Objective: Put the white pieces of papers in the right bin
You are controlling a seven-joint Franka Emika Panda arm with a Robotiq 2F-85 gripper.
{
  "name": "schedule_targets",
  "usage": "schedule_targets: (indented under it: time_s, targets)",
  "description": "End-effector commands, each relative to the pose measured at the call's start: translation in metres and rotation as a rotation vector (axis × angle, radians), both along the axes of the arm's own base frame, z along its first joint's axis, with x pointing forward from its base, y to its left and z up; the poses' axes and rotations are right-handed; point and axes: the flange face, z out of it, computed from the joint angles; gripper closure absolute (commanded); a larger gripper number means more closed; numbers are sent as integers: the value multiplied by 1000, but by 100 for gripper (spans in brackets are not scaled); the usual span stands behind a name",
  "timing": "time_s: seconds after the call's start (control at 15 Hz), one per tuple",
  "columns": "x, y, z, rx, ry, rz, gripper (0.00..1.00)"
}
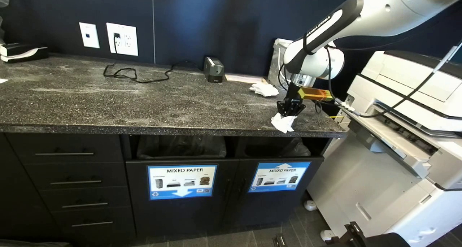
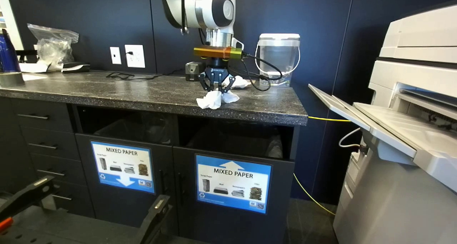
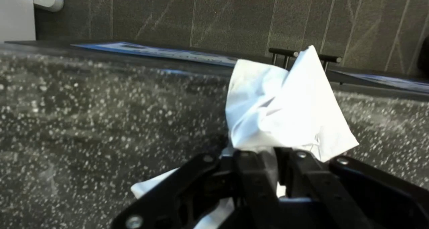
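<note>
My gripper (image 1: 287,113) is shut on a crumpled white piece of paper (image 1: 282,123) near the counter's front edge. In the wrist view the paper (image 3: 295,111) flares out beyond the black fingers, with more white showing at lower left. Whether it touches the counter I cannot tell. Behind the gripper, a second white piece of paper (image 2: 238,82) lies on the counter, partly covered by the fingers in that exterior view. The right bin (image 2: 278,201) sits below the counter, its slot (image 2: 232,137) under and slightly right of the held paper. Its sign (image 1: 279,177) carries an up arrow.
The left bin's sign (image 1: 183,182) has a down arrow. A pencil sharpener (image 1: 214,70), a black cord (image 1: 144,80) and a clear bucket (image 2: 278,58) stand along the wall. The large printer (image 1: 389,160) flanks the counter's right end. The counter edge (image 2: 142,106) overhangs both slots.
</note>
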Motion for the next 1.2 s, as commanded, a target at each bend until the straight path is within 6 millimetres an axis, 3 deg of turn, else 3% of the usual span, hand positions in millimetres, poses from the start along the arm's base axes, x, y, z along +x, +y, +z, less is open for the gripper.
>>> schedule_targets:
  time_s: [0.0,0.27,0.6,0.8,1.13]
  targets:
    - [-57,18,4,3,-15,44,82]
    - [-111,28,-4,0,-54,71,83]
    - [-167,46,-39,-15,-188,130,82]
    - [-180,49,-58,-20,-312,142,82]
    - [-181,37,-98,20,-482,109,82]
